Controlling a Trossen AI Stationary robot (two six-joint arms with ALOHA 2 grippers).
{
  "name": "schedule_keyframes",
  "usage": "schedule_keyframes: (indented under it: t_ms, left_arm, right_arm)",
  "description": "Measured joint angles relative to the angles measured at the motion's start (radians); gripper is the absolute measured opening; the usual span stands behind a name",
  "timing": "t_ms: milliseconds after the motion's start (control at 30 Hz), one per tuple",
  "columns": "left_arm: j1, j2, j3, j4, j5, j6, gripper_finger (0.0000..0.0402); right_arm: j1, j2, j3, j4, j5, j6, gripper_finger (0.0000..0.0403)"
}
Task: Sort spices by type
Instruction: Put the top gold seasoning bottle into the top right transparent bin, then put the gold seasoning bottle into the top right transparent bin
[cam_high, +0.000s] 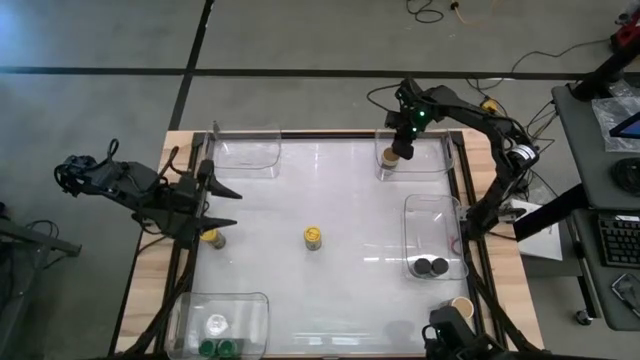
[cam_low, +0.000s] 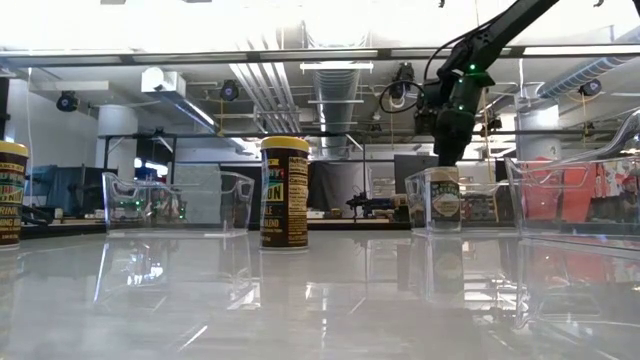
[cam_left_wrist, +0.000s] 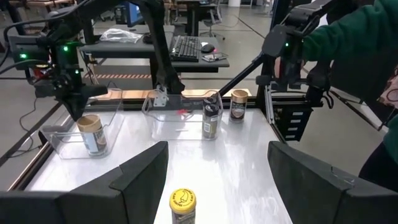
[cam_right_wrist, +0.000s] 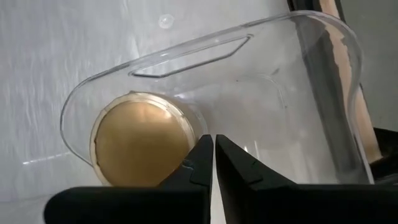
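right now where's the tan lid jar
The tan-lid jar stands inside the clear tray at the table's far right corner in the high view, directly under the shut right gripper.

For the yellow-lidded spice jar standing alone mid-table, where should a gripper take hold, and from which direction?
Grip the small round yellow-lidded jar just below its lid, coming straight down from above. It stands upright in the open, with no tray wall or other jar beside it, so fingers can likely straddle its round sides. The open left gripper is probably the closer one.
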Motion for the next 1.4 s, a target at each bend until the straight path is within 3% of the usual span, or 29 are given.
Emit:
schedule_keyframes:
  t_ms: [433, 533, 867, 967, 1133, 1233, 1400]
  left_arm:
    - [0.0, 0.0, 0.0, 0.0, 0.0, -0.003, 0.0261]
    - [0.0, 0.0, 0.0, 0.001, 0.001, -0.066, 0.0261]
    - [0.0, 0.039, 0.0, -0.009, 0.0, -0.091, 0.0261]
    - [0.0, 0.043, 0.0, -0.007, -0.015, -0.101, 0.0261]
    - [0.0, 0.054, 0.0, -0.002, -0.13, -0.078, 0.0261]
    - [0.0, 0.058, 0.0, 0.0, -0.211, -0.076, 0.0261]
    - [0.0, 0.058, 0.0, 0.001, -0.226, -0.07, 0.0261]
  right_arm:
    - [0.002, -0.001, 0.0, -0.014, -0.018, -0.01, 0.0009]
    - [0.002, -0.01, 0.014, -0.018, -0.012, -0.009, 0.0009]
    - [0.041, -0.186, 0.096, -0.052, 0.043, 0.073, 0.0009]
    - [0.131, -0.254, 0.096, -0.054, 0.045, 0.078, 0.0009]
    - [0.382, -0.339, 0.096, -0.03, 0.045, 0.148, 0.0009]
    - [0.531, -0.368, 0.096, -0.004, 0.092, 0.214, 0.0009]
    - [0.724, -0.388, 0.096, 0.02, 0.177, 0.313, 0.0014]
